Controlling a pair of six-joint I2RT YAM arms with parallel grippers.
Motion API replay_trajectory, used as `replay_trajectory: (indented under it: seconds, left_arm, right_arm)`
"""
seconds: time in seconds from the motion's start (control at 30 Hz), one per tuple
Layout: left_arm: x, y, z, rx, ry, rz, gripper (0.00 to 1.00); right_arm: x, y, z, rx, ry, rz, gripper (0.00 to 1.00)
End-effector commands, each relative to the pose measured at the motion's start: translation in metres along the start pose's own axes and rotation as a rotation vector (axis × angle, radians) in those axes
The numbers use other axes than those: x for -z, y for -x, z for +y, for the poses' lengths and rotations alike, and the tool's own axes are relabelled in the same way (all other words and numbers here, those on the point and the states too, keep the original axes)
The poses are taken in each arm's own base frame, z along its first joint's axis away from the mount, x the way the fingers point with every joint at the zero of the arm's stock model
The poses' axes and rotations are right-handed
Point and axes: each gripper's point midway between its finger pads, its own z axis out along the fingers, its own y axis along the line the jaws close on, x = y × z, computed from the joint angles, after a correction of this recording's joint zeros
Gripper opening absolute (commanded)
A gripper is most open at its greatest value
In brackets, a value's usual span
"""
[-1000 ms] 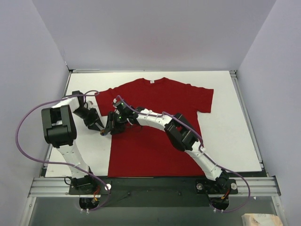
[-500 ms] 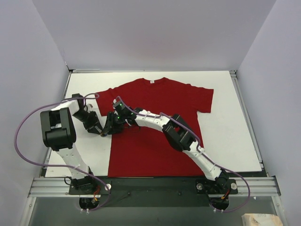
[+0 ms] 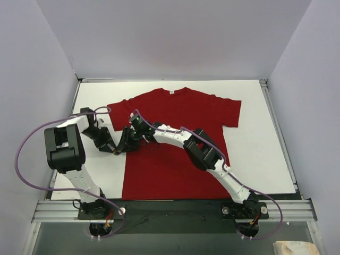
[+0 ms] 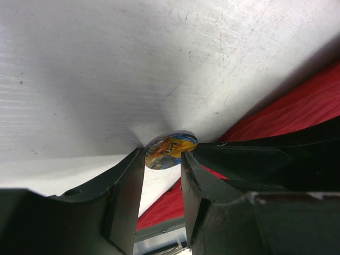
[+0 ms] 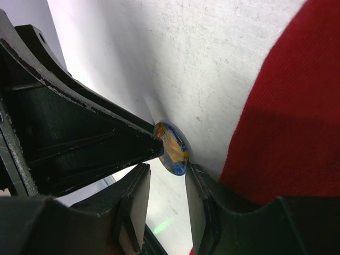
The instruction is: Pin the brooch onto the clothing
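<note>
Judging by how things lie, the pinning itself is not begun. The dark red T-shirt [image 3: 175,117] lies flat on the white table [image 3: 255,133] with its collar away from the arms, and nothing shows fastened to it. The brooch [image 4: 170,151] is off the cloth, standing tilted on the bare table just beside the shirt's left side hem, below the sleeve. What seems done so far is getting both arms to the badge. Carrying it over the fabric and working the pin through are left to do.

Both grippers meet at that one spot. In the top view the badge is too small and too covered by them to make out.

The left gripper [image 4: 163,155] has its jaws drawn partway in, and the brooch sits right at their tips. Each tip meets an edge of the little disc, so I take it to be pinching the badge. The red cloth runs just past it on the right.

The right gripper [image 5: 168,169] comes in from the shirt side. Its two fingers stand a narrow gap apart with the lower rim of the brooch between their tips. One tip looks to be touching the rim. The other shows a sliver of table between, so whether this gripper has a real hold I cannot tell. In its own view a wedge-shaped left finger presses against the badge's face.
</note>
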Motion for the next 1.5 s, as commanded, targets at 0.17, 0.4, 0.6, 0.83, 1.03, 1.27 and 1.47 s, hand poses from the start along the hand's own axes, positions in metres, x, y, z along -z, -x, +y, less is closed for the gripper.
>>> replay_trajectory:
  seconds: [0.17, 0.4, 0.6, 0.83, 1.03, 1.27, 1.47]
  left_arm:
    - [-0.017, -0.006, -0.004, 0.026, -0.064, 0.011, 0.44]
    - [-0.017, -0.007, -0.006, 0.041, -0.098, 0.012, 0.44]
    - [-0.018, -0.006, -0.013, 0.048, -0.156, 0.021, 0.43]
    - [-0.02, -0.008, -0.01, 0.057, -0.172, 0.03, 0.42]
    - [-0.024, -0.008, -0.006, 0.097, -0.235, 0.047, 0.42]
    - [-0.013, -0.001, 0.008, 0.088, -0.15, -0.013, 0.42]
    - [0.0, 0.006, 0.022, 0.07, -0.044, -0.057, 0.42]
  right_arm:
    - [0.005, -0.012, 0.027, -0.05, 0.139, 0.004, 0.33]
    - [0.001, -0.011, 0.014, -0.109, 0.149, -0.012, 0.29]
    - [-0.002, -0.011, 0.018, -0.136, 0.211, -0.009, 0.28]
    - [-0.002, -0.008, 0.024, -0.168, 0.286, -0.011, 0.21]
    - [0.0, -0.01, 0.02, -0.143, 0.267, -0.002, 0.16]
    - [0.01, -0.015, -0.016, -0.043, 0.033, -0.015, 0.27]
    - [0.023, -0.012, -0.027, 0.009, -0.094, -0.022, 0.42]
